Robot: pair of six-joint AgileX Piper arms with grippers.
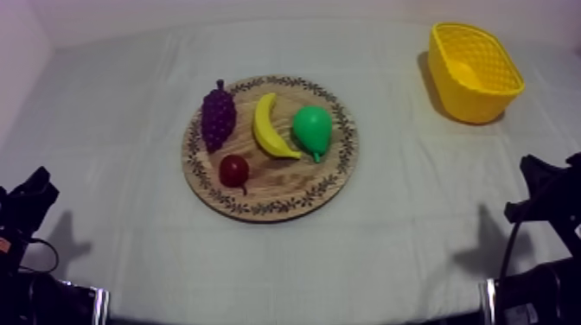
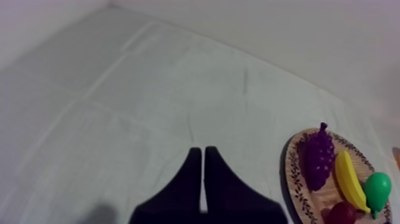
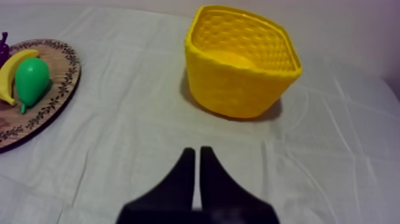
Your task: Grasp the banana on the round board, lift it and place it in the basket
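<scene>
A yellow banana (image 1: 270, 128) lies on the round wooden board (image 1: 285, 194) at the table's middle, between a bunch of purple grapes (image 1: 218, 114) and a green pear (image 1: 312, 130). A small red fruit (image 1: 233, 170) sits in front of them. The yellow basket (image 1: 473, 71) stands at the far right, with nothing in it. My left gripper (image 2: 203, 152) is shut on nothing, over bare cloth left of the board (image 2: 294, 173). My right gripper (image 3: 197, 153) is shut too, in front of the basket (image 3: 241, 62). Both arms are held above the cloth, the left arm (image 1: 26, 203) and the right arm (image 1: 545, 194).
Grey-white cloth (image 1: 112, 130) covers the table, with wide free room around the board and between board and basket. A pale wall rises behind the far edge.
</scene>
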